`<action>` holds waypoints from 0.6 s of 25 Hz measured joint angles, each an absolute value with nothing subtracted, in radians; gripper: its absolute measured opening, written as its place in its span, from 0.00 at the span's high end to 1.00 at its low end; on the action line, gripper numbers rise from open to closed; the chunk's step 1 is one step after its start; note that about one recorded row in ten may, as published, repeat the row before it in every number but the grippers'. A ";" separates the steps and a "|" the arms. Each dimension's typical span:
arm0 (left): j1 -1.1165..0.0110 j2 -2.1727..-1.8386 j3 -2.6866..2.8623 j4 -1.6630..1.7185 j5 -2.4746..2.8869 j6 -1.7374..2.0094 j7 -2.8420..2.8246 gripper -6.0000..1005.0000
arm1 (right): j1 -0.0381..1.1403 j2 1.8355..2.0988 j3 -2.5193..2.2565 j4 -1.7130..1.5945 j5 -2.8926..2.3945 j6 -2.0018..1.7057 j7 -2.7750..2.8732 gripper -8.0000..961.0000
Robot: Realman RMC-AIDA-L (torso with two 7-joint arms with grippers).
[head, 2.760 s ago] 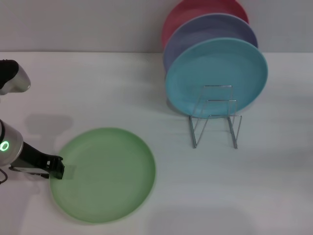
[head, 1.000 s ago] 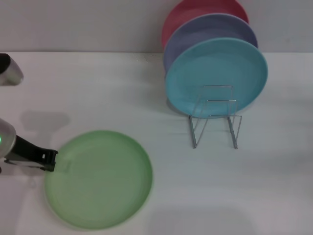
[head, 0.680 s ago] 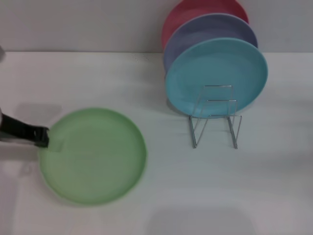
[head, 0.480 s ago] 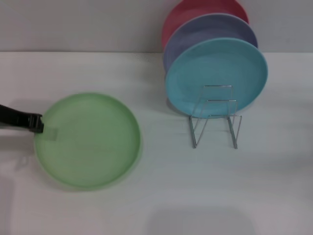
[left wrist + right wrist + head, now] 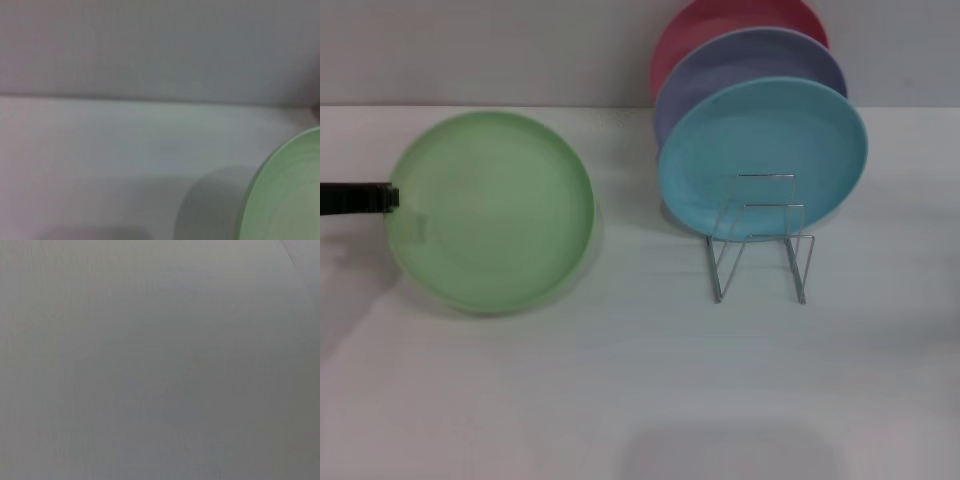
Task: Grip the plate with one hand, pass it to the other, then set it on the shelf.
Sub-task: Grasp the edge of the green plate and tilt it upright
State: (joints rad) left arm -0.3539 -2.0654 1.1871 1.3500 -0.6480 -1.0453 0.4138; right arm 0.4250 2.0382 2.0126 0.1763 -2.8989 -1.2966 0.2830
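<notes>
The left end effector (image 5: 392,197) reaches in from the left edge, clamped on the rim of the large round light green plate (image 5: 495,210), which is held above the white desk (image 5: 640,380). Well to its right stands the small silver wire shelf (image 5: 760,240), holding a turquoise plate (image 5: 760,150).

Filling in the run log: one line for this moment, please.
left gripper: shut on plate rim, plate lifted | right gripper: not in view | shelf: front slot empty | phase: pre-handover
</notes>
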 joint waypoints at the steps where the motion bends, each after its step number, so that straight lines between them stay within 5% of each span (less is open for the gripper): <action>1: -0.340 -2.065 1.191 1.347 -0.672 -1.013 0.432 0.96 | 0.425 2.038 2.013 0.177 -2.900 -1.291 0.282 0.31; 15: -0.228 -2.068 1.287 1.240 -1.103 -0.601 0.787 0.96 | 0.445 2.040 2.013 0.185 -2.898 -1.237 0.215 0.31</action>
